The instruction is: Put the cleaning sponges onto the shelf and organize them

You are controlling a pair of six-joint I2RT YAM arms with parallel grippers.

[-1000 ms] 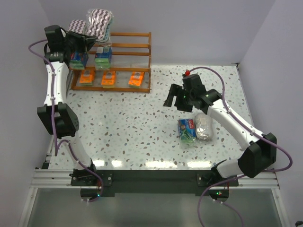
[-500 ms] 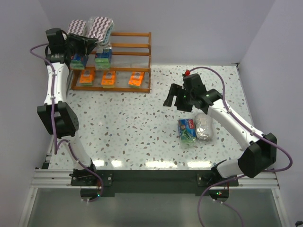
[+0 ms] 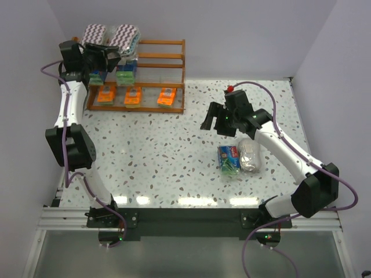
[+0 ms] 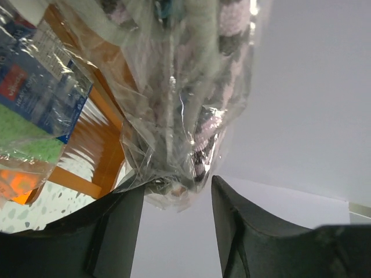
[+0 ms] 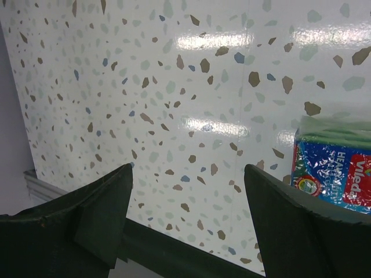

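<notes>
The shelf point(image 3: 156, 69) stands at the far left. Its top tier holds two purple-white zigzag pads point(image 3: 95, 32) point(image 3: 124, 35). The middle tier holds two blue-and-green blocks point(image 3: 95, 72) point(image 3: 126, 70). The bottom tier holds three orange packs point(image 3: 133, 96). My left gripper point(image 3: 107, 55) is open just under the right zigzag pad point(image 4: 185, 87), whose wrap brushes my left finger point(image 4: 124, 220). My right gripper point(image 3: 211, 119) is open and empty above the table point(image 5: 186, 169). A blue-and-green block point(image 3: 229, 157) and a grey-white pad point(image 3: 250, 155) lie on the table beside it.
The right halves of the shelf's top and middle tiers hold nothing. The speckled table point(image 3: 156, 150) is walled at the back and on both sides. The block point(image 5: 333, 168) lies at the right edge of the right wrist view.
My left gripper carried the second zigzag pad down until it sat beside the first on the top tier. The right arm has not moved.
</notes>
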